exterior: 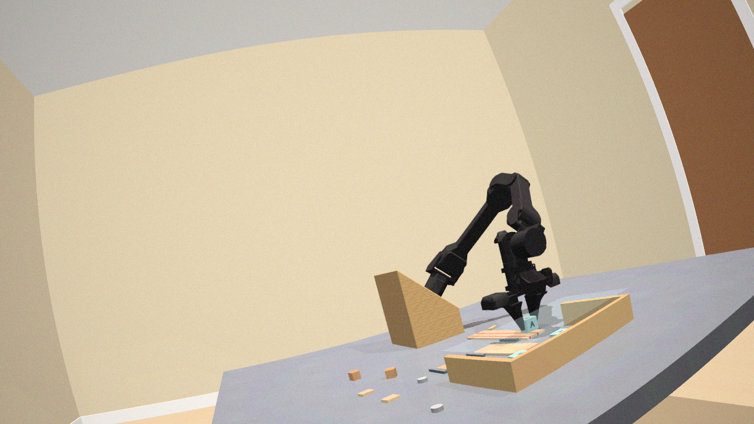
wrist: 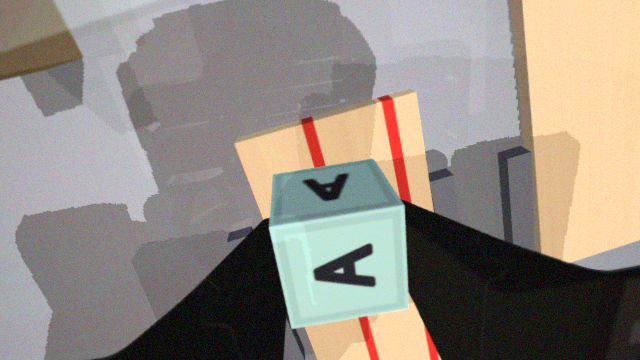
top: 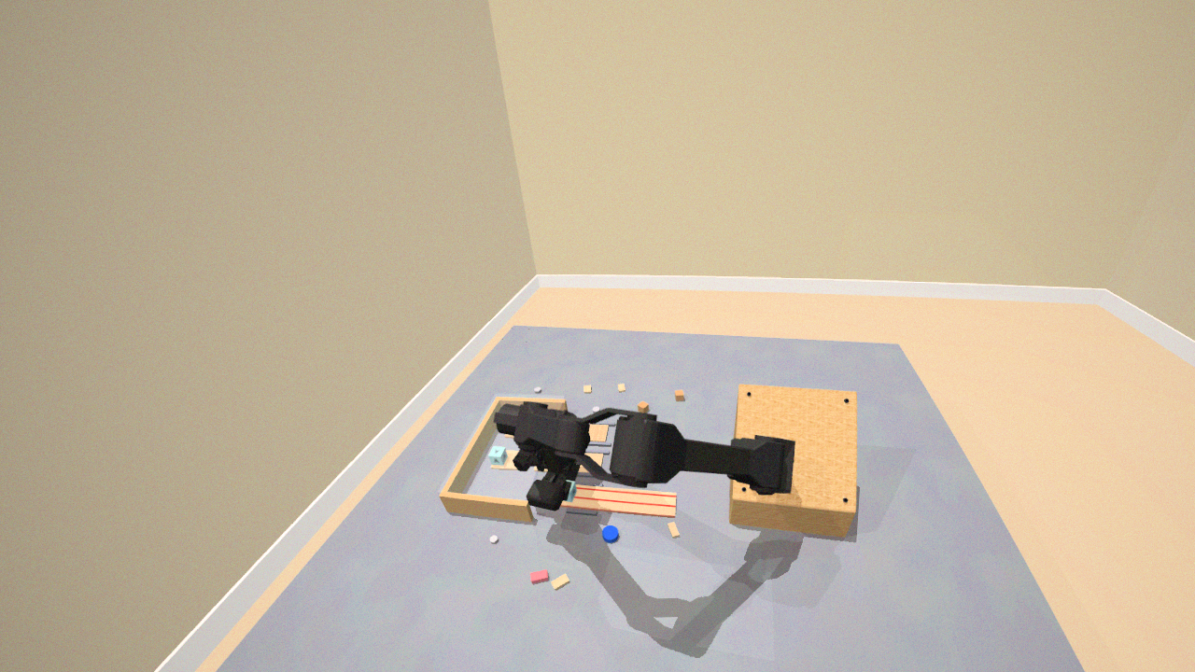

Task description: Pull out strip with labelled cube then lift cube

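Note:
My gripper (exterior: pixel 528 323) (wrist: pixel 332 221) points down and is shut on a pale teal cube (top: pixel 571 490) (exterior: pixel 531 324) (wrist: pixel 350 292) marked A, one finger on each side. The cube is at the far end of a long wooden strip (top: pixel 626 500) (exterior: pixel 490 335) (wrist: pixel 350 140) with red lines. I cannot tell whether it still touches the strip. The strip lies outside the wooden frame's open side. Another teal cube (top: pixel 497 455) is inside the frame, on a short plain strip piece. Other plain strip pieces (top: pixel 597 432) (exterior: pixel 506 348) (wrist: pixel 580 90) lie alongside.
A three-sided wooden frame (top: pixel 486 507) (exterior: pixel 574 343) with a clear cover stands beyond the strip. Dark guide rails (wrist: pixel 506 200) flank the strips. A blue disc (top: pixel 610 533), a red block (top: pixel 540 576) and small wooden pieces (top: pixel 560 581) (exterior: pixel 390 398) lie around. The arm's wooden base block (top: pixel 797 417) (exterior: pixel 422 316) is behind.

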Tool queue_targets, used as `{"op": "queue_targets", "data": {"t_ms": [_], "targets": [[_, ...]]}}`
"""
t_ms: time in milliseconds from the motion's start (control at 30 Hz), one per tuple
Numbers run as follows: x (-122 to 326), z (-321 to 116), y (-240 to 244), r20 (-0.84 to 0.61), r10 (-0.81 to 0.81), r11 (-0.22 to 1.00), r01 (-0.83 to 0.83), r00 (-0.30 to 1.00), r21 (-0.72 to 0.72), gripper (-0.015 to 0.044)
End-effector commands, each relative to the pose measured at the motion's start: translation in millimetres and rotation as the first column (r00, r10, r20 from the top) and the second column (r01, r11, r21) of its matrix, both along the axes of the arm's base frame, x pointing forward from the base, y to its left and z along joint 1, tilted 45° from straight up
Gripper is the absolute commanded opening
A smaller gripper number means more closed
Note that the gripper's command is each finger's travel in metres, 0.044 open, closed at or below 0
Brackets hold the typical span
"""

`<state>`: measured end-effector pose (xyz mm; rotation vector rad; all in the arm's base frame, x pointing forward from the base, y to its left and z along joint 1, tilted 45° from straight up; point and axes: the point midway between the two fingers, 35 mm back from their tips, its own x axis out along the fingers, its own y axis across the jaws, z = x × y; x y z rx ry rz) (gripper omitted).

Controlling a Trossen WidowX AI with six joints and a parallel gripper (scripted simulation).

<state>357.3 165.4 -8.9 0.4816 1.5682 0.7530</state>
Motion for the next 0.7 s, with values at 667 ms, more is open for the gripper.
{"op": "queue_targets", "data": {"t_ms": [667], "targets": [[-66,17,-49,0.002,-0.008,1.0,0.008,1.0,0.001,0.0]]}}
